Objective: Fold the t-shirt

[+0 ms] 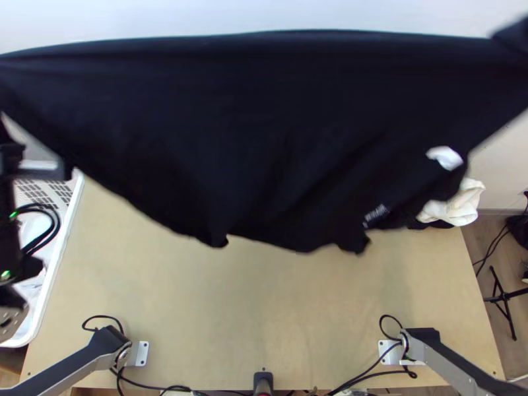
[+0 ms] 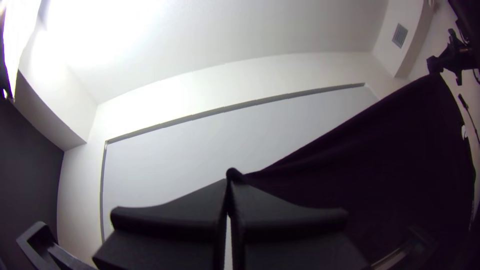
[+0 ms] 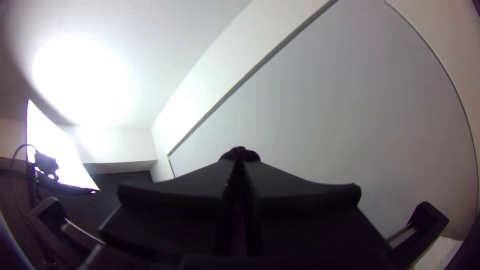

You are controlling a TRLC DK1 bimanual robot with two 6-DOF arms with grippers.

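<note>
Above the tabletop (image 1: 264,290): black t-shirt (image 1: 251,132) suspended, spread wide, upper edge nearly straight, lower edge uneven
Left gripper (image 1: 39,170): fingers together, clamped on one end of the t-shirt
Right gripper (image 3: 240,161): fingers closed on the t-shirt's opposite end
White basket (image 1: 65,218): beside the tabletop, left side
White cloth (image 1: 462,204): bunched near the far right corner

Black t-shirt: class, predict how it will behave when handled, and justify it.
The t-shirt is probably floppy, as its lower edge droops unevenly. It seems light: the left hand pinches just a tip. Lowered, it would likely crumple, its lower part hanging loose.
</note>
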